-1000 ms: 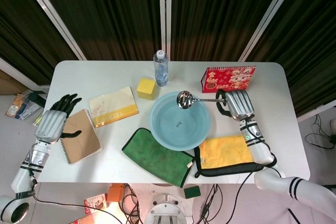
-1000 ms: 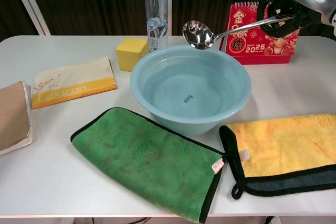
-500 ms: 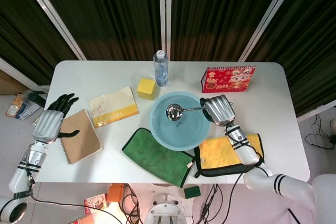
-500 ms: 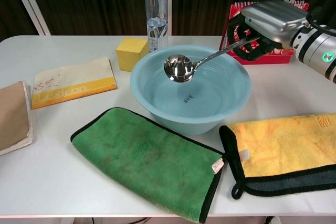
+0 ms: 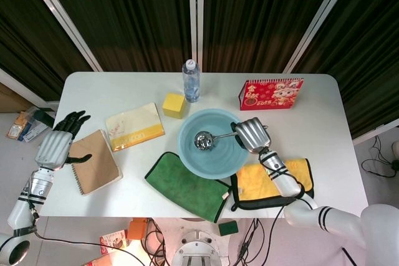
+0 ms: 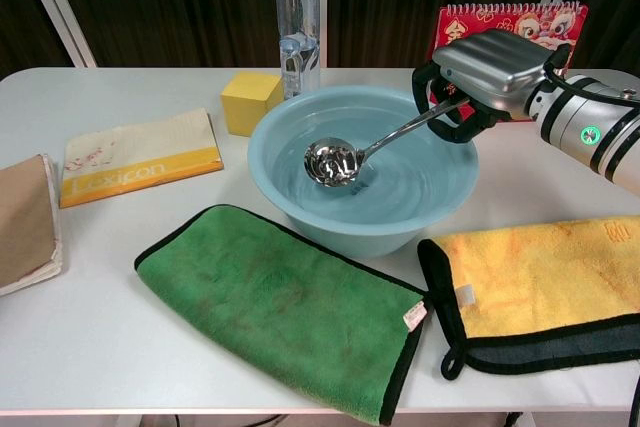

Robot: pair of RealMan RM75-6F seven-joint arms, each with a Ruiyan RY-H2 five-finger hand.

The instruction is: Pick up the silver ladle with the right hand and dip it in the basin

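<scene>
Fingers of the right hand (image 5: 249,134), head view: curled around the handle of the silver metal ladle (image 5: 206,140), at the right rim of the round pale-blue plastic basin (image 5: 187,157). Ladle bowl now low inside the basin, near its centre; a second ago it hung over the far rim. Left hand (image 5: 55,146): fingers spread, holding nothing, far left of the basin, above the brown spiral notebook (image 5: 96,169).

Chest view: right hand (image 6: 480,72) grips the ladle (image 6: 335,162) handle over the basin (image 6: 350,232) right rim; ladle bowl touches rippled water, previously clear of the surface. Green cloth (image 6: 285,307) lies in front of the basin.
</scene>
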